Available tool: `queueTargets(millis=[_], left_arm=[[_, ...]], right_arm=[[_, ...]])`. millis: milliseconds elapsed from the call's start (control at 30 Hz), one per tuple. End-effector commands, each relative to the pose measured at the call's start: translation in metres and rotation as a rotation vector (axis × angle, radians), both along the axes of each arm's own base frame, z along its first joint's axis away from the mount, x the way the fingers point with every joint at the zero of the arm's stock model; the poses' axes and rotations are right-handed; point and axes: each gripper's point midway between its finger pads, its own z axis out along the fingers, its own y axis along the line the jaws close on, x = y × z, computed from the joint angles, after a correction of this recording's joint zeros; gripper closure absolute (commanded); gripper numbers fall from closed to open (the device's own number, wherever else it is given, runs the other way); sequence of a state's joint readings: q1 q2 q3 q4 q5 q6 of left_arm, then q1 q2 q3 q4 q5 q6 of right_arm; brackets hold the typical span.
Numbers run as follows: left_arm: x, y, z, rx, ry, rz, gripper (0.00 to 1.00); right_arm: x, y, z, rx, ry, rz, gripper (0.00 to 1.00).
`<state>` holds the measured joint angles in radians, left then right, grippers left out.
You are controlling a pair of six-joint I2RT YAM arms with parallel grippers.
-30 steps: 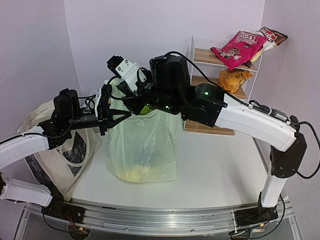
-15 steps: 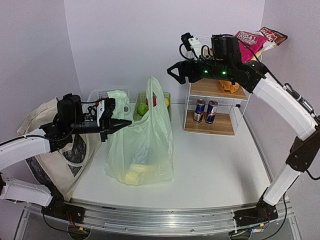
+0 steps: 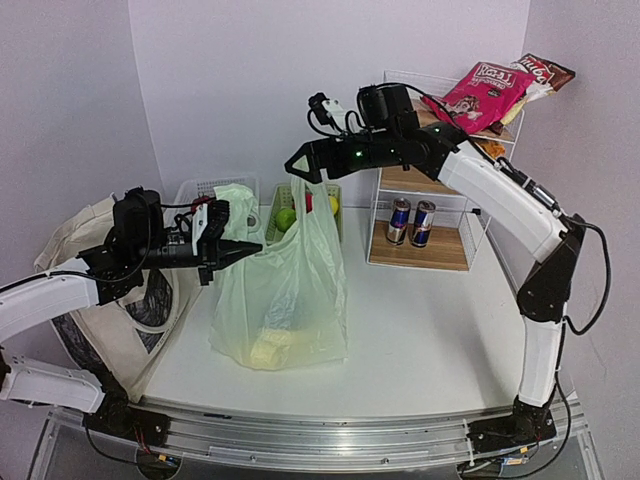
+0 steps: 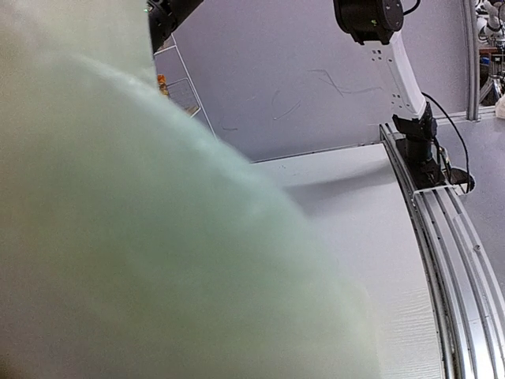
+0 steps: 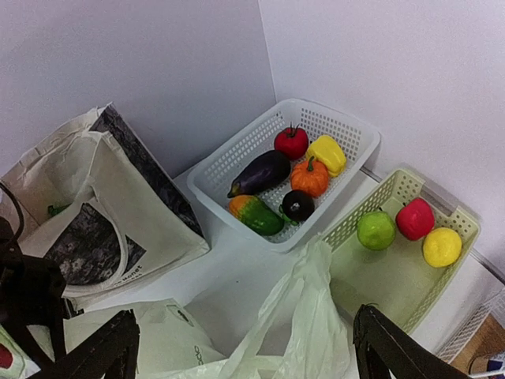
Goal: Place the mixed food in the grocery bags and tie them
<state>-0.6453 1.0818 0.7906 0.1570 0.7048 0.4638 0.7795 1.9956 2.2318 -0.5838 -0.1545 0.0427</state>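
The pale-green plastic grocery bag (image 3: 285,290) stands mid-table with one handle (image 3: 305,175) pointing up. Something yellow (image 3: 270,348) shows through its bottom. My left gripper (image 3: 245,244) is shut on the bag's left rim; in the left wrist view the blurred bag (image 4: 142,237) hides the fingers. My right gripper (image 3: 298,166) hangs open just above the upright handle. In the right wrist view this gripper (image 5: 246,359) straddles the handle (image 5: 312,308) from above without touching it. The cream canvas tote (image 3: 95,300) slumps at the far left.
A white basket (image 5: 347,134) of vegetables and a pale-green basket (image 5: 394,189) of fruit stand behind the bag. At the right, a wire shelf (image 3: 385,110) holds two drink cans (image 3: 412,222), an orange packet (image 3: 466,157) and snack packets (image 3: 480,90) on top.
The right gripper rose from the bag's mouth, opened, swung right to the shelf, then came back left over the bag's handle. The left gripper has dipped slightly and turned, and the bag has shifted a little with it.
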Motion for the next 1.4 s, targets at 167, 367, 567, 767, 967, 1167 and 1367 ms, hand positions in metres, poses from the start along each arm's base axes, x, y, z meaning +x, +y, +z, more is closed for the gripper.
queueTargets(millis=[167, 367, 567, 767, 967, 1167, 1367], left_arm=[[-0.006, 0.003, 0.015, -0.027, -0.031, -0.01, 1.0], [-0.004, 0.003, 0.016, -0.037, -0.009, 0.007, 1.0], [0.001, 0.005, 0.026, -0.073, 0.023, 0.042, 1.0], [0.002, 0.005, 0.025, -0.083, 0.046, 0.042, 1.0], [-0.004, 0.011, 0.026, -0.062, 0.024, 0.047, 1.0], [-0.055, 0.024, -0.005, 0.056, -0.151, -0.138, 1.0], [-0.08, 0.036, -0.037, 0.142, -0.363, -0.239, 1.0]], right_arm=[[0.027, 0.009, -0.041, -0.055, 0.027, -0.063, 0.1], [0.002, 0.014, -0.052, -0.006, 0.168, 0.009, 0.16], [-0.018, -0.001, -0.08, -0.043, 0.263, 0.002, 0.23], [-0.015, 0.007, -0.081, 0.018, 0.304, -0.005, 0.59], [-0.002, -0.028, -0.028, 0.131, 0.226, -0.138, 1.0], [0.028, -0.117, 0.026, 0.296, 0.181, -0.442, 1.0], [0.033, -0.172, -0.019, 0.428, 0.404, -0.729, 1.0]])
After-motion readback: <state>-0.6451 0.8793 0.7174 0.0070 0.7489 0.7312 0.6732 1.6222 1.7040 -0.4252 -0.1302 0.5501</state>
